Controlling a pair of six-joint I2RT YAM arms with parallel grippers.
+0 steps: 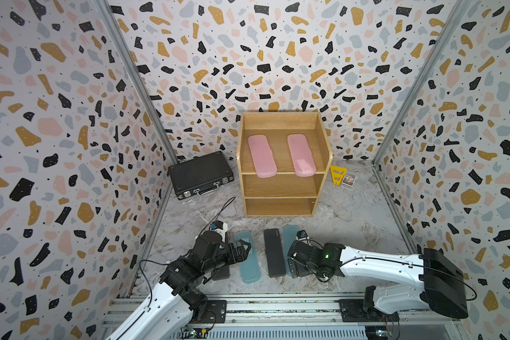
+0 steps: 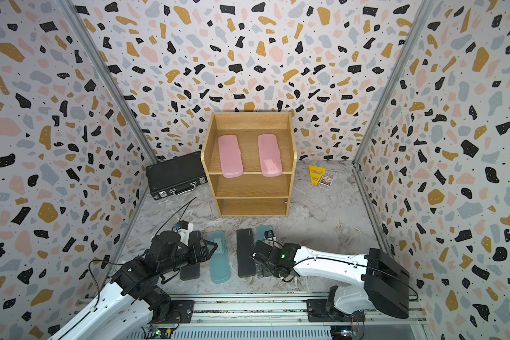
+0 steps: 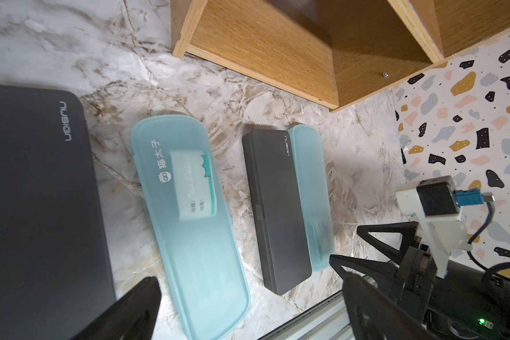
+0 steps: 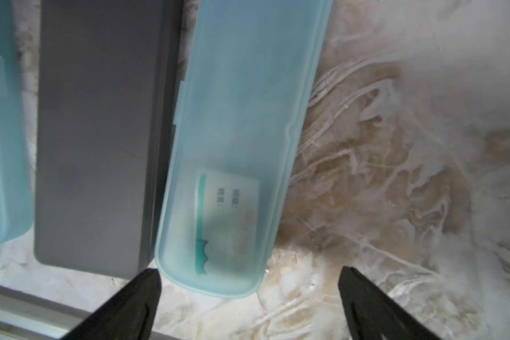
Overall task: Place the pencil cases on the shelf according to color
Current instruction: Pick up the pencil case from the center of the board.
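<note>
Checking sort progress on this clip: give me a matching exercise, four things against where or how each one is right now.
Things:
1. pink pencil cases
2. teal pencil cases
3. black briefcase
4. right gripper

Places or states:
A. jaws open
B. on the table in front of the shelf
C. on the shelf's top tier
D. on the table beside the shelf

Pairs: 1-C, 2-B, 3-D, 4-A

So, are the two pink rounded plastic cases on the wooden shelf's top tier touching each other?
Apart. Both top views show a strip of bare wooden shelf between the left pink case and the right pink case along their whole length.
</note>
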